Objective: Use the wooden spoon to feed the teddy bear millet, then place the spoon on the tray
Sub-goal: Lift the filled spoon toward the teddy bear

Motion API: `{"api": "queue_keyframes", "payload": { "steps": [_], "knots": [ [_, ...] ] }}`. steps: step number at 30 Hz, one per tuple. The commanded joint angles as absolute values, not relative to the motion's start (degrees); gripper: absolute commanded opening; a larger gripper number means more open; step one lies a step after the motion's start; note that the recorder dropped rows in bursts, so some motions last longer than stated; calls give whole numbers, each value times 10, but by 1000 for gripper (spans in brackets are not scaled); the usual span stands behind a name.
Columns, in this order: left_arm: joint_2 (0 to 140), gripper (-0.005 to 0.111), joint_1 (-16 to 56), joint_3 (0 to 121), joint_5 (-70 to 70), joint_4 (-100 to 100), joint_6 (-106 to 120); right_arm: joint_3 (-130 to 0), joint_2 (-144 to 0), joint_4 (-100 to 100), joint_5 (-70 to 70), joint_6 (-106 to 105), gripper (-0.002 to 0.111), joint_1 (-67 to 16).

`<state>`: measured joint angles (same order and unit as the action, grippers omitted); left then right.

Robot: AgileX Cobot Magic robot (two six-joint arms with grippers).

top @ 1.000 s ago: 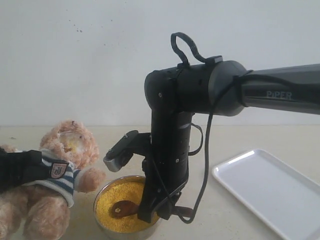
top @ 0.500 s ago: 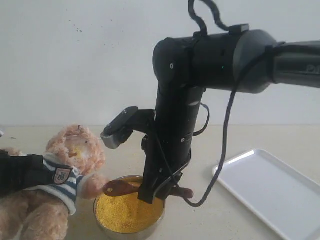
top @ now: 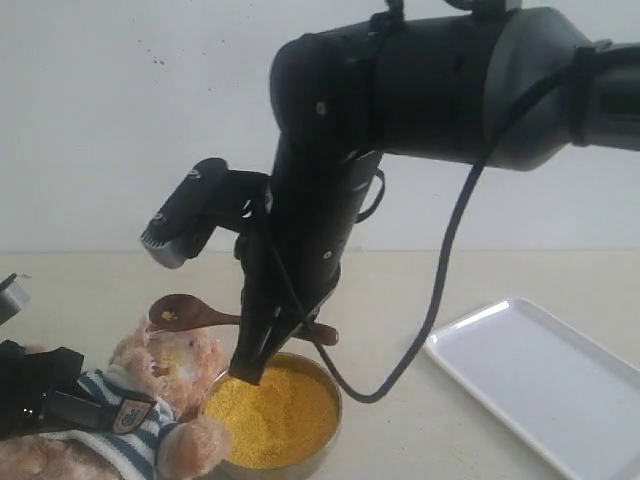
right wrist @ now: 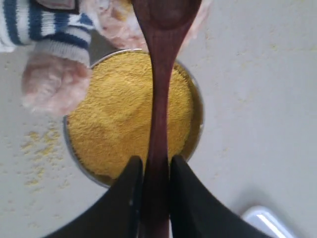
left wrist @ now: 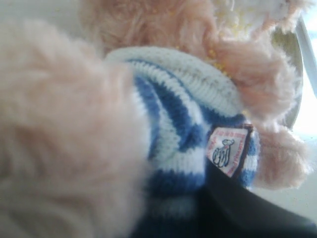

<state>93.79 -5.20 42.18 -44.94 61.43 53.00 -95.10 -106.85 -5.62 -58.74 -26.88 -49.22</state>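
Note:
My right gripper [top: 262, 350] [right wrist: 156, 166] is shut on the handle of the wooden spoon [top: 190, 314] [right wrist: 159, 94]. The spoon is level, and its oval bowl, with a few yellow grains in it, hangs just above the teddy bear's head [top: 172, 358]. Below the handle, the millet [top: 270, 412] [right wrist: 116, 116] fills the round metal bowl. The teddy bear [left wrist: 173, 119] lies low at the left in its striped shirt. My left gripper [top: 35, 395] is shut on its body, with one dark finger [left wrist: 233, 208] beside the chest badge. The white tray [top: 545, 385] lies at the right.
Spilled grains [right wrist: 39, 144] dot the table [right wrist: 257, 89] beside the metal bowl's rim [right wrist: 198, 119]. The bear's paw [right wrist: 49, 84] rests against the bowl. The right arm's big black body [top: 420, 90] and a hanging cable [top: 440, 290] stand over the middle.
My right gripper has lifted the spoon out of the millet and carried it up and left to the bear's head. The bear has sunk lower and leaned back.

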Motion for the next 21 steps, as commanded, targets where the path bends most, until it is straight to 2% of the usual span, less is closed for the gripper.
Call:
{"api": "queue_keyframes", "payload": {
  "steps": [1,4,13,21],
  "knots": [
    [937,4,-51,425,-466,617,525,-953,-1062,-243,-555,-198,0,-539],
    [937,4,-51,425,-466,618,525,-953,-1070,-330,-566,-151,0,-565],
    [937,4,-51,425,-473,620,525,-943,-1098,-425,-586,-95,0,-613],
    [937,4,-51,425,-473,620,525,-869,-1105,-546,-596,-14,0,-657]
  ]
}}
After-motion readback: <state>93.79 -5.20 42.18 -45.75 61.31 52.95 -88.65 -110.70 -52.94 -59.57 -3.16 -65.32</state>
